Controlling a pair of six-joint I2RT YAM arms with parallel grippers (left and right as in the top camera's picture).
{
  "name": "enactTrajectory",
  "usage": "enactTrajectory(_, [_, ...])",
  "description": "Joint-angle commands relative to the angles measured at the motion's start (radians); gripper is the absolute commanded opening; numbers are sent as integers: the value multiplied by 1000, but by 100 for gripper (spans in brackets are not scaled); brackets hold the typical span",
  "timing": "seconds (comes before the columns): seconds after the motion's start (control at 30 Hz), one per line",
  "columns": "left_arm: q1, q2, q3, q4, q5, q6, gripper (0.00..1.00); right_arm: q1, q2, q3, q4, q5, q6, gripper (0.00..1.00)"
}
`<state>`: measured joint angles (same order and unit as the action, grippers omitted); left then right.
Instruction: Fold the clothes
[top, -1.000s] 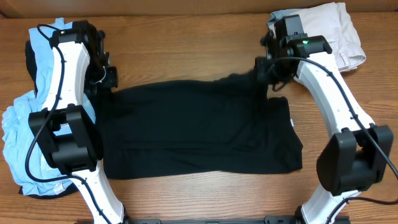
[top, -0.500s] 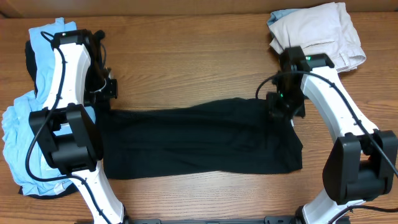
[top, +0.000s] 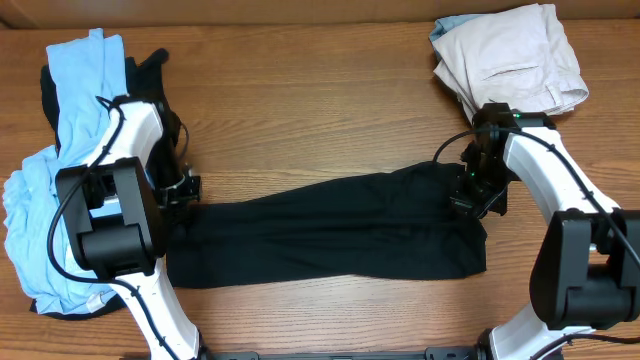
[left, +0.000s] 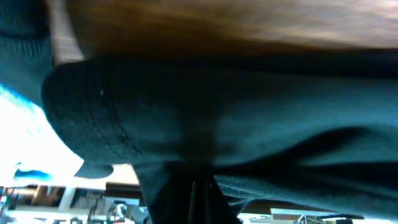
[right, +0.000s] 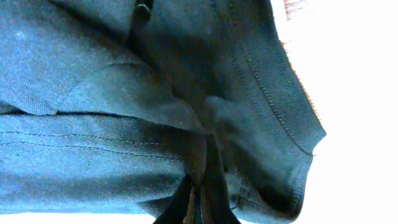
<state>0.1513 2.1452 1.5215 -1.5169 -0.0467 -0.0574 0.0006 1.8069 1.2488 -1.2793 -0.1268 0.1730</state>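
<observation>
Where the black T-shirt (top: 330, 230) lies as a long folded band across the wooden table (top: 320, 110), left gripper (top: 186, 192) at its left end, jaws pressed together on bunched cloth, right gripper (top: 477, 196) pinching the upper right corner, fabric stretched between both.

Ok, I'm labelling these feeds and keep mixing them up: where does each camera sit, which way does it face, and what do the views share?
Overhead: fixed above the table, looking straight down; shows the left arm, the right arm and the whole black T-shirt.
Left wrist: on the left arm, facing along its jaws into bunched cloth; jaws shut on it at the bottom edge.
Right wrist: likewise on the right arm, facing a stitched hem.
Shared: every view shows the black T-shirt.
</observation>
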Motion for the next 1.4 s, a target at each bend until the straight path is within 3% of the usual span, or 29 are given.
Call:
enactTrajectory(0.0, [5, -2, -9, 2, -87, -55, 4, -8, -40, -5, -12, 22, 2, 22])
enactTrajectory(0.03, [5, -3, -9, 0, -87, -55, 9, -8, -40, -5, -13, 21, -4, 36])
enactTrajectory(0.1, [3, -3, -9, 0, -84, -55, 33, -8, -40, -5, -12, 21, -5, 56])
enactTrajectory(0.17, [-1, -3, -9, 10, -84, -55, 82, -8, -40, -5, -4, 21, -5, 63])
enactTrajectory(0.2, [-3, -3, -9, 19, -83, -55, 95, -8, -40, -5, 1, 21, -5, 64])
enactTrajectory(0.23, [-4, -5, -9, 31, -83, -55, 100, -8, -40, -5, 5, 21, -5, 64])
enactTrajectory(0.4, [-10, -81, -9, 117, -58, -63, 100, -8, -45, 2, 18, 14, -21, 64])
enactTrajectory(0.5, [-10, -213, -9, 179, 7, -58, 100, -7, -84, 26, 18, -8, -51, 64])
enactTrajectory(0.77, [-10, -600, -29, 234, 112, -44, 100, 26, -377, 34, 22, -77, -95, 69])
enactTrajectory(1.03, [-6, -805, -357, 375, 143, -56, 100, 71, -490, 23, -17, -77, -91, 73])
enactTrajectory(1.37, [42, -851, -694, 665, 59, -92, 100, 78, -481, 20, -26, -77, -92, 73])
